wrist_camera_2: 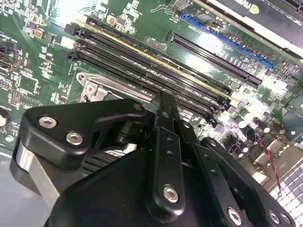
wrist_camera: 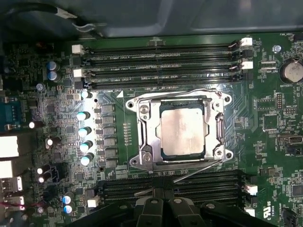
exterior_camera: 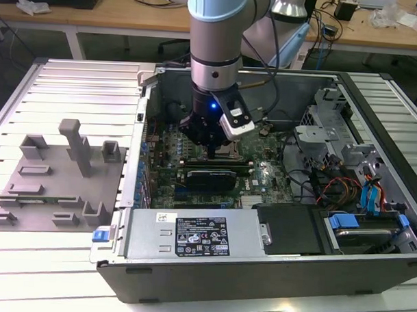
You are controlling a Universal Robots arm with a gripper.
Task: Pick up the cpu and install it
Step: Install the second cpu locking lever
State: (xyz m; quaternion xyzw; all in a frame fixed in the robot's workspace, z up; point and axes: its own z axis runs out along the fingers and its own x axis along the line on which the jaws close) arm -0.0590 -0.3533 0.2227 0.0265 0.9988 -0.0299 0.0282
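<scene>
The cpu (wrist_camera: pixel 182 132), a small square chip with a dull silver top, lies flat inside the metal socket frame (wrist_camera: pixel 142 137) on the green motherboard (wrist_camera: pixel 274 127). In the first wrist view my gripper (wrist_camera: pixel 164 202) sits just off the socket's edge, over the memory slots, with its black fingers (wrist_camera: pixel 152 208) pressed together and nothing between them. In the exterior view the gripper (exterior_camera: pixel 212 153) hangs low inside the open computer case (exterior_camera: pixel 149 99), right above the board's middle. The second wrist view has the shut gripper (wrist_camera_2: pixel 164 98) close to the socket frame (wrist_camera_2: pixel 102 89).
Long memory slots (wrist_camera: pixel 161 66) flank the socket. A dark expansion card (exterior_camera: pixel 208 178) and a silver power supply (exterior_camera: pixel 192 236) lie nearer the case front, a drive cage (exterior_camera: pixel 326 126) with cables at the exterior view's right. Grey fixture blocks (exterior_camera: pixel 75 148) stand outside, at its left.
</scene>
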